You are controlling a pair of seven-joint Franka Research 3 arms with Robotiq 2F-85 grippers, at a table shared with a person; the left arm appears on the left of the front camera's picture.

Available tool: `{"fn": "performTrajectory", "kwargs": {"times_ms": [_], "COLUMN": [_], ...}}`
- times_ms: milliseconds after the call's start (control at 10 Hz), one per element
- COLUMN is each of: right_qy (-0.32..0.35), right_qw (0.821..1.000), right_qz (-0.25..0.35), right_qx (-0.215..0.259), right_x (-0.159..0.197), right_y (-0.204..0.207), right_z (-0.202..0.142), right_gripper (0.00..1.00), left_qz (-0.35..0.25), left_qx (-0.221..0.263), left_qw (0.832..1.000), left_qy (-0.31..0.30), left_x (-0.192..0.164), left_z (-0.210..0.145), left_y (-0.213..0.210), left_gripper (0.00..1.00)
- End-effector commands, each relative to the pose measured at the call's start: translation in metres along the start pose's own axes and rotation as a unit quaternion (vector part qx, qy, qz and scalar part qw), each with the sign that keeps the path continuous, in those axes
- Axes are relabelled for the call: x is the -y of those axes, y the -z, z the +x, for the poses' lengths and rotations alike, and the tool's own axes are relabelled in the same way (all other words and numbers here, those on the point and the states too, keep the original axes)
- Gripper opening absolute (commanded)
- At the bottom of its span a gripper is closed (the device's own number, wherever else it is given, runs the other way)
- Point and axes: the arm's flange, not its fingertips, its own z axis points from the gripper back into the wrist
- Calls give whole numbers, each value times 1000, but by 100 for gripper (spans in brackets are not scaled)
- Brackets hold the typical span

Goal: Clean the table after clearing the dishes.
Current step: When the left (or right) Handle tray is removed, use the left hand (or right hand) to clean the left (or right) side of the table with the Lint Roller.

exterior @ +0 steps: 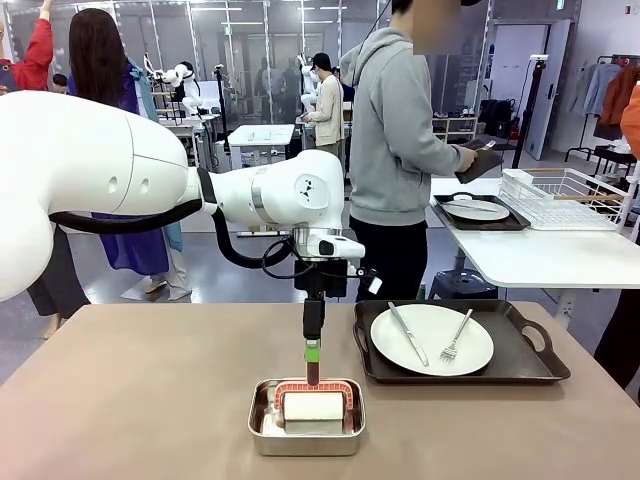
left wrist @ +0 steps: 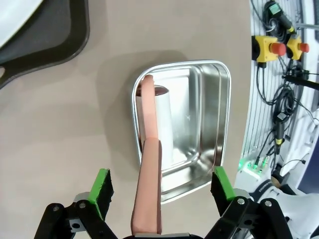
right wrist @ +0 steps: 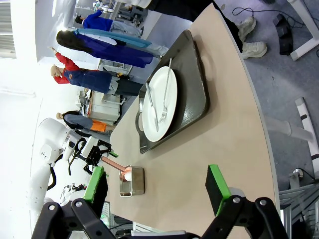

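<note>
A white plate (exterior: 432, 340) with a knife and fork lies on a dark tray (exterior: 530, 362) at the right of the brown table (exterior: 130, 400). A second plate on a tray (exterior: 478, 211) rests on the white table behind. My left gripper (exterior: 313, 348) points down at a slant over a steel pan (exterior: 262, 438). Its jaws stand open (left wrist: 162, 186) on either side of the upright pink roller handle (left wrist: 148, 189), with a gap at each pad. My right gripper (right wrist: 157, 189) hangs open and holds nothing, off the table's right end, looking along the tray (right wrist: 192, 104).
A person in a grey hoodie (exterior: 395, 130) stands at the far side, turned toward the white table (exterior: 540, 255), which carries a wire dish rack (exterior: 565, 195). The left half of the brown table is bare. Cables and stop buttons (left wrist: 271, 47) lie beyond its near edge.
</note>
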Motion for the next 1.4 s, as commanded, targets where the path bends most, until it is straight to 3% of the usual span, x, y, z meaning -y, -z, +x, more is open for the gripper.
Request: {"fn": "performTrajectory", "kwargs": {"times_ms": [0,100,200,300,500,1100,1200,1300], "right_qy": [-3,-3,-3,-3,-3,-3,-3,-3], "right_qw": [1000,1000,1000,1000,1000,1000,1000,1000], "right_qz": [5,5,5,5,5,5,5,5], "right_qx": [3,3,3,3,3,3,3,3], "right_x": [-2,-2,-2,-2,-2,-2,-2,-2], "right_y": [-2,-2,-2,-2,-2,-2,-2,-2], "right_z": [-1,-1,-1,-1,-1,-1,-1,-1], "right_gripper": [100,100,100,100,100,100,100,100], "left_qz": [-4,2,8,12,9,-14,-24,-8], "left_qx": [16,21,26,25,34,50,40,60], "left_qw": [1000,1000,1000,1000,999,998,997,996], "left_qy": [-11,-12,-12,-11,-6,-32,-57,-65], "left_x": [11,12,12,13,15,23,41,60], "left_z": [-10,-13,-14,-13,-15,-28,-38,-56], "left_y": [12,9,6,6,6,-20,-41,-65], "left_gripper": [100,100,82,40,0,0,0,0]}}
